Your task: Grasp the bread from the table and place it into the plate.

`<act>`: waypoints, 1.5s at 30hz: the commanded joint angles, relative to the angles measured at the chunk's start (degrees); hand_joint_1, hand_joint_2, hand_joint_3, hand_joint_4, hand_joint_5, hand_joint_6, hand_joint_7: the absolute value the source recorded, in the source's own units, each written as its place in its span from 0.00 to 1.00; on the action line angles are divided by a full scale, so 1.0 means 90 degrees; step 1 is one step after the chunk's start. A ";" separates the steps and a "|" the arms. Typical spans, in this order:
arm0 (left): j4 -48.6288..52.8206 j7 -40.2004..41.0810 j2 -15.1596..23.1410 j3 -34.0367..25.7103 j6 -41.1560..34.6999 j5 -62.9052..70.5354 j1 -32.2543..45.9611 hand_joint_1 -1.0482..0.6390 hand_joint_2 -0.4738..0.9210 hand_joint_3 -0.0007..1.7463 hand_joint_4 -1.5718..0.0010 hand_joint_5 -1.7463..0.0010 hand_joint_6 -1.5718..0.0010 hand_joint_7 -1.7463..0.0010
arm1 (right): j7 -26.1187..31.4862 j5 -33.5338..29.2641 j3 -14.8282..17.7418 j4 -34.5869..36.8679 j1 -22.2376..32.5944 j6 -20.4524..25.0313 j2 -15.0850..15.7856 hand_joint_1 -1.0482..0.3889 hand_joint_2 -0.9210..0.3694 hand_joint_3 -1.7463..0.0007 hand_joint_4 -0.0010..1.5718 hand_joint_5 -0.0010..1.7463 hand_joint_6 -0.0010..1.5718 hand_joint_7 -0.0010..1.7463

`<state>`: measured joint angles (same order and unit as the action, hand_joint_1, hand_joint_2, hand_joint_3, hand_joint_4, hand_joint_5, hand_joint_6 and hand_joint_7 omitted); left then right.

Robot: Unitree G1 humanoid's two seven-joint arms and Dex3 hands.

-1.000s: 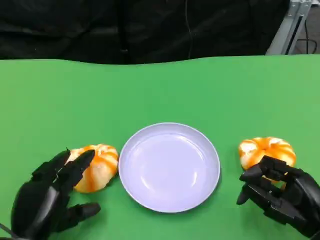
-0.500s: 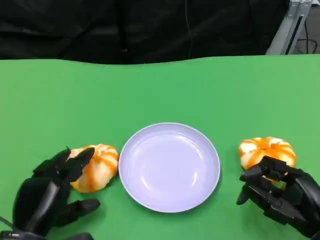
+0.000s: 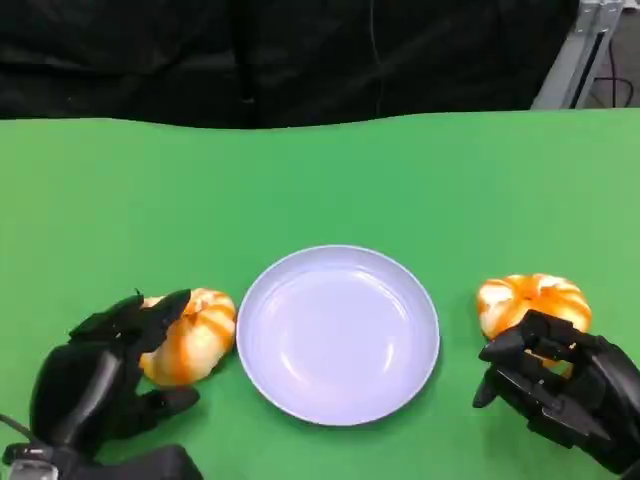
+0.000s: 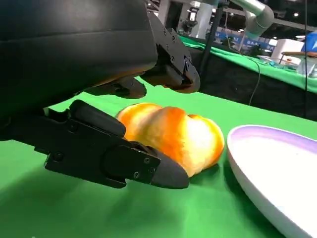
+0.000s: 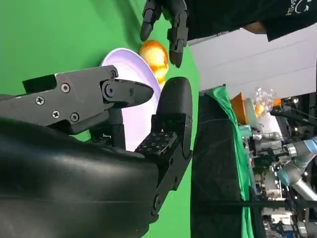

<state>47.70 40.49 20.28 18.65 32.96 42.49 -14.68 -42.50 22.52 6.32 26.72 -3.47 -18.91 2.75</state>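
A lavender plate (image 3: 340, 335) lies in the middle of the green table. One orange-and-white bread bun (image 3: 195, 335) sits just left of it, and a second bun (image 3: 533, 300) lies to its right. My left hand (image 3: 95, 385) cups the left bun's outer side. Its fingers (image 4: 171, 69) arch over the bun (image 4: 173, 134) and its thumb (image 4: 124, 158) lies on the table alongside, so the bun rests between them, not lifted. My right hand (image 3: 560, 392) hovers just in front of the right bun, fingers half curled and apart, holding nothing.
A black curtain backs the table's far edge, with a metal frame (image 3: 580, 50) at the far right. The right wrist view looks across the plate (image 5: 131, 64) to the left bun (image 5: 154, 55) and my left hand (image 5: 166, 17). Open green table lies beyond the plate.
My left hand has sunk lower and closer around the left bun, its fingers now lying across the bun's side. The right hand and both buns stay put.
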 commanded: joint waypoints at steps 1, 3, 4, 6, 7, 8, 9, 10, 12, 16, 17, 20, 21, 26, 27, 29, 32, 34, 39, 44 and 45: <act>0.0216 -0.0146 -0.0001 0.0107 -0.0040 -0.0075 -0.0161 0.25 1.00 0.05 0.73 0.99 0.71 0.99 | -0.0015 0.0025 0.0062 -0.0035 0.0027 -0.0014 0.0070 0.68 0.00 0.81 0.37 0.88 0.46 0.56; 0.0307 -0.0161 -0.0032 0.0157 -0.0083 -0.0055 -0.0236 0.25 1.00 0.06 0.73 0.99 0.72 1.00 | -0.0026 0.0037 0.0060 -0.0050 0.0028 -0.0009 0.0062 0.68 0.00 0.81 0.37 0.88 0.46 0.57; 0.0344 -0.0159 -0.0038 0.0179 -0.0091 -0.0054 -0.0265 0.25 1.00 0.06 0.73 0.99 0.72 1.00 | -0.0020 0.0039 0.0058 -0.0067 0.0032 0.0000 0.0058 0.68 0.00 0.81 0.37 0.88 0.46 0.57; 0.0391 -0.0160 -0.0044 0.0217 -0.0101 -0.0070 -0.0303 0.25 1.00 0.06 0.73 0.99 0.72 1.00 | -0.0011 0.0036 0.0054 -0.0086 0.0037 0.0011 0.0055 0.69 0.00 0.81 0.37 0.88 0.46 0.57; 0.0415 -0.0174 -0.0052 0.0234 -0.0117 -0.0076 -0.0323 0.25 1.00 0.06 0.73 0.99 0.72 1.00 | -0.0005 0.0033 0.0053 -0.0092 0.0041 0.0019 0.0056 0.69 0.00 0.81 0.37 0.88 0.46 0.57; 0.0433 -0.0182 -0.0058 0.0247 -0.0128 -0.0081 -0.0337 0.25 1.00 0.06 0.73 0.99 0.72 1.00 | -0.0002 0.0032 0.0052 -0.0095 0.0043 0.0025 0.0056 0.68 0.00 0.81 0.37 0.89 0.45 0.57; 0.0447 -0.0186 -0.0061 0.0256 -0.0135 -0.0085 -0.0348 0.25 1.00 0.06 0.73 0.99 0.71 1.00 | 0.0000 0.0031 0.0052 -0.0097 0.0044 0.0029 0.0057 0.68 0.00 0.81 0.37 0.89 0.45 0.57; 0.0457 -0.0184 -0.0061 0.0264 -0.0136 -0.0088 -0.0354 0.25 1.00 0.06 0.73 0.99 0.71 1.00 | 0.0000 0.0031 0.0052 -0.0098 0.0045 0.0031 0.0057 0.68 0.00 0.81 0.37 0.89 0.45 0.57; 0.0480 -0.0203 -0.0065 0.0284 -0.0156 -0.0091 -0.0377 0.25 1.00 0.06 0.73 1.00 0.71 1.00 | 0.0014 0.0022 0.0054 -0.0090 0.0042 0.0024 0.0053 0.68 0.00 0.81 0.36 0.89 0.45 0.57; 0.0502 -0.0203 -0.0064 0.0308 -0.0165 -0.0101 -0.0394 0.25 1.00 0.06 0.73 1.00 0.71 1.00 | 0.0020 0.0017 0.0056 -0.0087 0.0041 0.0023 0.0052 0.68 0.00 0.81 0.37 0.89 0.45 0.57; 0.0497 -0.0279 -0.0083 0.0311 -0.0199 -0.0124 -0.0394 0.25 1.00 0.06 0.73 1.00 0.71 1.00 | 0.0024 0.0005 0.0054 -0.0082 0.0042 -0.0004 0.0051 0.68 0.00 0.81 0.37 0.89 0.45 0.57; 0.0473 -0.0412 -0.0111 0.0310 -0.0261 -0.0164 -0.0389 0.27 1.00 0.06 0.73 1.00 0.71 1.00 | 0.0029 -0.0015 0.0052 -0.0075 0.0043 -0.0044 0.0049 0.68 0.00 0.81 0.37 0.89 0.45 0.57; 0.0465 -0.0422 -0.0111 0.0308 -0.0266 -0.0168 -0.0386 0.27 1.00 0.06 0.73 1.00 0.71 1.00 | 0.0029 -0.0015 0.0053 -0.0075 0.0043 -0.0044 0.0049 0.68 0.00 0.81 0.37 0.89 0.45 0.57; 0.0565 -0.0379 -0.0093 0.0390 -0.0275 -0.0108 -0.0438 0.51 1.00 0.02 0.74 1.00 0.71 1.00 | 0.0050 -0.0014 0.0049 -0.0096 0.0045 -0.0027 0.0044 0.69 0.00 0.81 0.37 0.89 0.45 0.58; 0.0581 -0.0377 -0.0092 0.0395 -0.0253 -0.0121 -0.0438 0.53 1.00 0.02 0.74 1.00 0.71 1.00 | 0.0041 -0.0013 0.0047 -0.0085 0.0036 -0.0036 0.0045 0.69 0.00 0.81 0.37 0.89 0.45 0.58; 0.0599 -0.0411 -0.0092 0.0403 -0.0246 -0.0148 -0.0438 0.60 1.00 0.02 0.74 1.00 0.70 1.00 | 0.0048 -0.0018 0.0040 -0.0096 0.0032 -0.0033 0.0045 0.69 0.00 0.81 0.36 0.90 0.45 0.58; 0.0586 -0.0437 -0.0092 0.0419 -0.0298 -0.0166 -0.0432 0.63 1.00 0.02 0.73 1.00 0.70 1.00 | 0.0045 -0.0011 0.0035 -0.0105 0.0036 -0.0024 0.0044 0.69 0.00 0.81 0.36 0.90 0.44 0.58; 0.0585 -0.0434 -0.0086 0.0439 -0.0307 -0.0185 -0.0435 0.64 1.00 0.01 0.73 1.00 0.70 1.00 | 0.0044 -0.0010 0.0035 -0.0105 0.0037 -0.0024 0.0044 0.69 0.00 0.81 0.36 0.90 0.44 0.59; 0.0536 -0.0408 -0.0094 0.0471 -0.0357 -0.0213 -0.0424 0.64 1.00 0.01 0.73 1.00 0.69 1.00 | 0.0044 -0.0006 0.0034 -0.0107 0.0037 -0.0027 0.0040 0.69 0.00 0.81 0.36 0.90 0.44 0.59; 0.0455 -0.0333 -0.0152 0.0457 -0.0426 -0.0252 -0.0394 0.66 1.00 0.08 0.54 0.94 0.54 0.96 | 0.0034 -0.0019 0.0034 -0.0088 0.0029 -0.0078 0.0038 0.70 0.00 0.80 0.36 0.90 0.44 0.59; 0.0452 -0.0331 -0.0154 0.0458 -0.0427 -0.0256 -0.0393 0.66 1.00 0.08 0.53 0.94 0.53 0.96 | 0.0034 -0.0020 0.0033 -0.0087 0.0029 -0.0079 0.0038 0.70 0.00 0.79 0.36 0.90 0.44 0.59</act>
<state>51.63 37.77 18.50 22.65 29.82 40.22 -18.40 -42.24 22.48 6.27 26.29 -3.46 -18.81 2.70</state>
